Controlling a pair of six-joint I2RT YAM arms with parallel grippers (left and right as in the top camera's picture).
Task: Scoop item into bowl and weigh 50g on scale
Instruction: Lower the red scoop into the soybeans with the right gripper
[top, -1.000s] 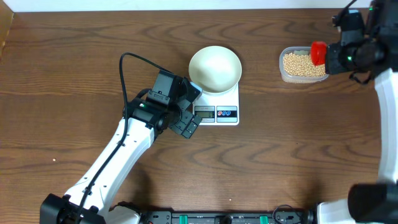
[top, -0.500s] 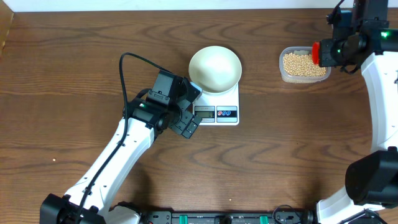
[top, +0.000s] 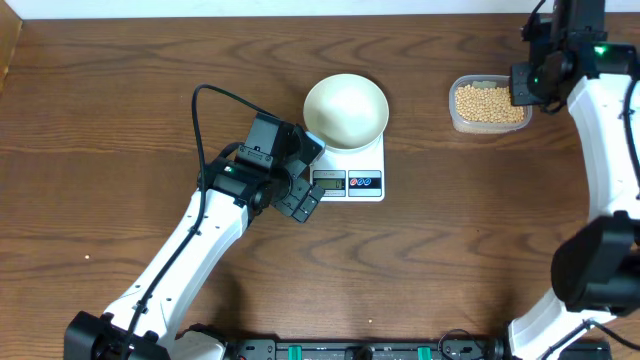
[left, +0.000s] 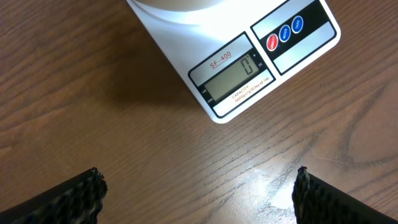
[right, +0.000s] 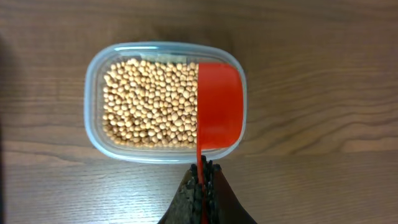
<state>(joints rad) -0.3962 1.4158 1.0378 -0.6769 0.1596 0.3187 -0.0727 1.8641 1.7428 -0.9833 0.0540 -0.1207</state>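
The white bowl (top: 345, 110) stands empty on the white scale (top: 372, 160), whose display (left: 233, 78) reads 0. Pale-tan beans (right: 149, 102) fill a clear plastic tub (top: 456, 108) at the back right. My right gripper (right: 203, 171) is shut on the thin handle of a red scoop (right: 219, 106), whose empty cup hangs over the right end of the tub. From overhead, the right gripper (top: 527, 85) covers the scoop. My left gripper (top: 310, 178) is open just left of the scale's display, and its fingers (left: 68, 199) hold nothing.
The left arm's black cable (top: 200, 110) loops over the table left of the bowl. The right arm's white links (top: 610, 170) run down the right edge. The wooden table (top: 460, 250) lies bare in front of the scale.
The right gripper has swung left and toward the back over the tub's right end, so the red scoop no longer shows from overhead. The left arm has not moved.
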